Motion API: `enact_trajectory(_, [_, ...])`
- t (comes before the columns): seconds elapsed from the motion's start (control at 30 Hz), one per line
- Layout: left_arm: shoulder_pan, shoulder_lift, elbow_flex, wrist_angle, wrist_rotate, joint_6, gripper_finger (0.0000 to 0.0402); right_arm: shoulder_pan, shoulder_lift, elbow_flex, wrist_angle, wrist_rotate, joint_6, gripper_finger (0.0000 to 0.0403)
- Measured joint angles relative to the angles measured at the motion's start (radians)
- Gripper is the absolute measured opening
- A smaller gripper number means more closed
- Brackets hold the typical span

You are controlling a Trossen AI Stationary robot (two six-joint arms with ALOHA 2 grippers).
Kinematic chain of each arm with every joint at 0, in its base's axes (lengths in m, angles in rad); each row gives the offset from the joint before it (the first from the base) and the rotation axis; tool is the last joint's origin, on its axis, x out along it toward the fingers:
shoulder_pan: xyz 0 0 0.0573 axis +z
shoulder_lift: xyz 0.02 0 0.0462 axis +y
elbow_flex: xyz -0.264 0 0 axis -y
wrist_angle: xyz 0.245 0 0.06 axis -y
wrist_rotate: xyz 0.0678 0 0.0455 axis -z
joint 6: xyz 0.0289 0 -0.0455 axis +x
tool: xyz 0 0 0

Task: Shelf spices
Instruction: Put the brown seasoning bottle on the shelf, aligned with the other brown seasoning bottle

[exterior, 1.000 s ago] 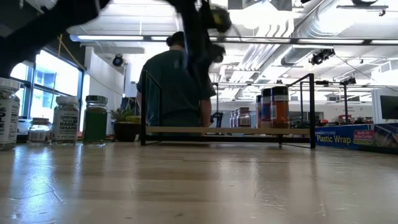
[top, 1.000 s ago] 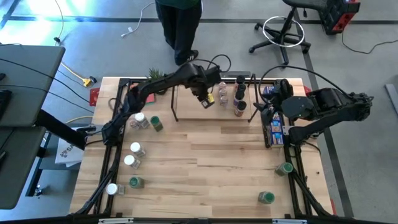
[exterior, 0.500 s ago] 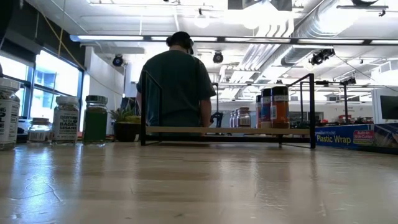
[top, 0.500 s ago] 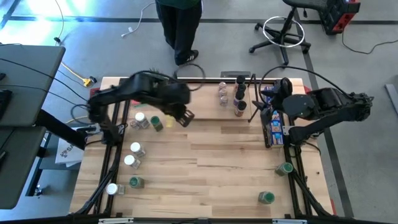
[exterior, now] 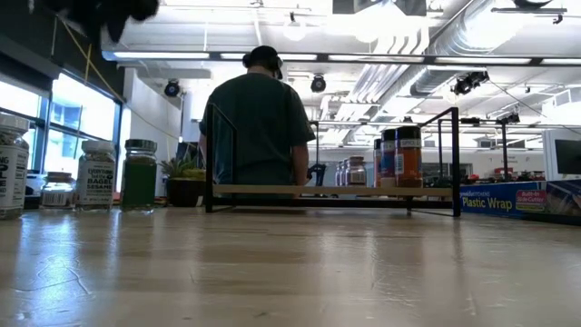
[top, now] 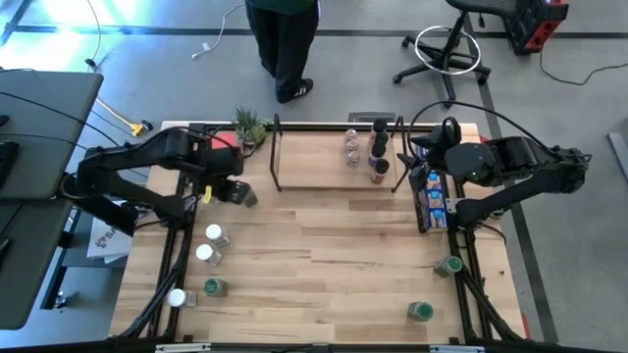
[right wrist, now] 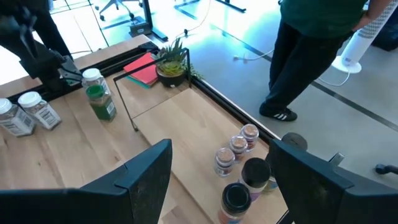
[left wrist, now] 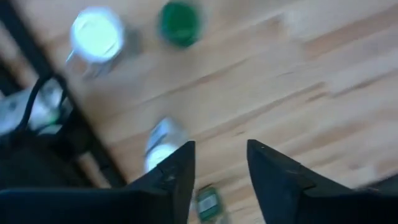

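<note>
Seven spice jars (top: 370,152) stand on the shelf (top: 314,179) at its right end, while the left pincer (top: 229,190), part-open and empty, hovers by the green-topped jar (top: 246,196) on the table (top: 334,265), likely the next pick; right pincer (top: 424,169) waits wide, empty.
</note>
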Motion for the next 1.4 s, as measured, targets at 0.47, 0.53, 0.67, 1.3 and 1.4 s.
enact_trajectory(0.47, [0.195,0.054,-0.323,0.007,-0.016,0.491,0.0212,-0.017,0.000,0.000,0.002,-0.005,-0.002,0.0263])
enact_trajectory(0.53, [0.222,0.089,-0.349,0.002,-0.026,0.531,0.0212,-0.017,0.000,0.000,0.002,-0.007,0.000,0.0263])
enact_trajectory(0.67, [0.270,0.153,-0.406,0.006,-0.044,0.589,0.0212,-0.017,0.000,0.000,0.002,-0.016,0.000,0.0263])
enact_trajectory(1.3, [0.391,0.179,-0.550,0.213,-0.122,0.712,0.0246,-0.017,0.000,0.000,0.003,-0.049,0.022,0.0263])
enact_trajectory(1.4, [0.403,0.179,-0.550,0.222,-0.157,0.748,0.0266,-0.017,0.000,0.000,0.003,-0.049,0.023,0.0263])
